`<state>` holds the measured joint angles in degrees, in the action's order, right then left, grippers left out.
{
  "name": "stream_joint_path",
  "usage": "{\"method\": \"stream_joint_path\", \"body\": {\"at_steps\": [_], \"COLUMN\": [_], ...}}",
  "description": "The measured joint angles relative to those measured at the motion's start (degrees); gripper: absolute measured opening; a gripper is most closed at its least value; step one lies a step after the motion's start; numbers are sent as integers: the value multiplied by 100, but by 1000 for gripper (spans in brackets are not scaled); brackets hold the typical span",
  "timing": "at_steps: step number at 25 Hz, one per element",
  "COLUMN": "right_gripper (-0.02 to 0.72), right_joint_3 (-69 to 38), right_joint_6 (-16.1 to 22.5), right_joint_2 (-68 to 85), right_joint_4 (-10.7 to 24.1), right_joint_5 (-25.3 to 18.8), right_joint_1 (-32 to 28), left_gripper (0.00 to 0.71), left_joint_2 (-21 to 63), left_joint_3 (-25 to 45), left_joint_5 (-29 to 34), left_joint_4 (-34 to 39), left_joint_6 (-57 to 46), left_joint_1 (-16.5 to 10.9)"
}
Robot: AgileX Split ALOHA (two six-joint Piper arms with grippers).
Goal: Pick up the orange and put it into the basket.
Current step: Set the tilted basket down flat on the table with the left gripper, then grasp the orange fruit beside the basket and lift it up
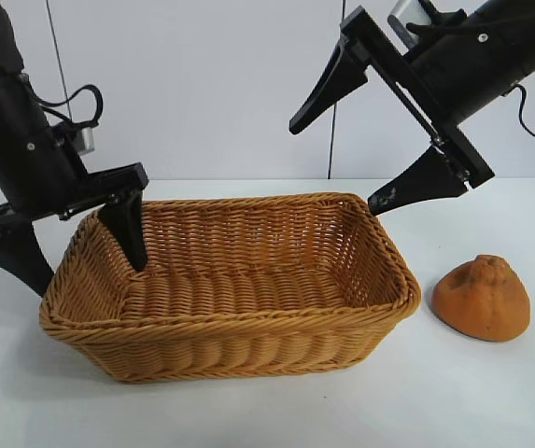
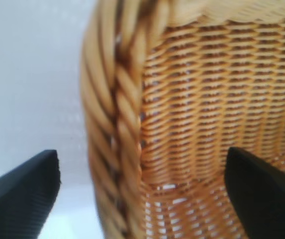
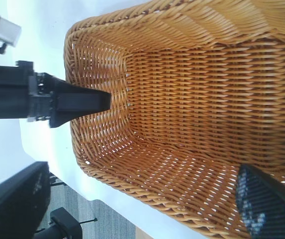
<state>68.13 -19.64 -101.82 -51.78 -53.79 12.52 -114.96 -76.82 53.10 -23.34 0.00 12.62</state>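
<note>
The dull-orange, knobbly-topped orange (image 1: 483, 298) lies on the white table just right of the basket, with nothing touching it. The tan wicker basket (image 1: 230, 350) stands at the centre with nothing inside. My left gripper (image 1: 90, 277) is open and straddles the basket's left rim (image 2: 115, 99), one finger inside and one outside, without clamping it. My right gripper (image 1: 334, 168) hangs open in the air above the basket's far right corner, nothing between its fingers. The right wrist view looks down into the basket (image 3: 182, 99) and shows the left gripper's inner finger (image 3: 82, 102). Neither wrist view shows the orange.
The white table (image 1: 491, 401) carries only the basket and the orange. A pale wall stands behind the arms. There is bare table in front of the basket and around the orange.
</note>
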Motion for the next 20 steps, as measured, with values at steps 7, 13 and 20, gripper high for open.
{"method": "stream_joint_path", "body": {"at_steps": [7, 13, 20], "right_gripper": [694, 694, 694], "right_joint_3": [0, 0, 0], "right_joint_6": [0, 0, 0], "right_joint_2": [0, 0, 0], "right_joint_4": [2, 8, 8], "right_joint_5": [0, 0, 0], "right_joint_1": [0, 0, 0], "left_gripper": [644, 644, 644], "left_joint_2": [574, 580, 580], "left_joint_3": [-1079, -1717, -1741], "left_joint_5": [829, 1393, 1634], "left_joint_4": [1002, 1828, 2148], "left_joint_6": [-32, -32, -32], "left_joint_1": [-117, -669, -1016]}}
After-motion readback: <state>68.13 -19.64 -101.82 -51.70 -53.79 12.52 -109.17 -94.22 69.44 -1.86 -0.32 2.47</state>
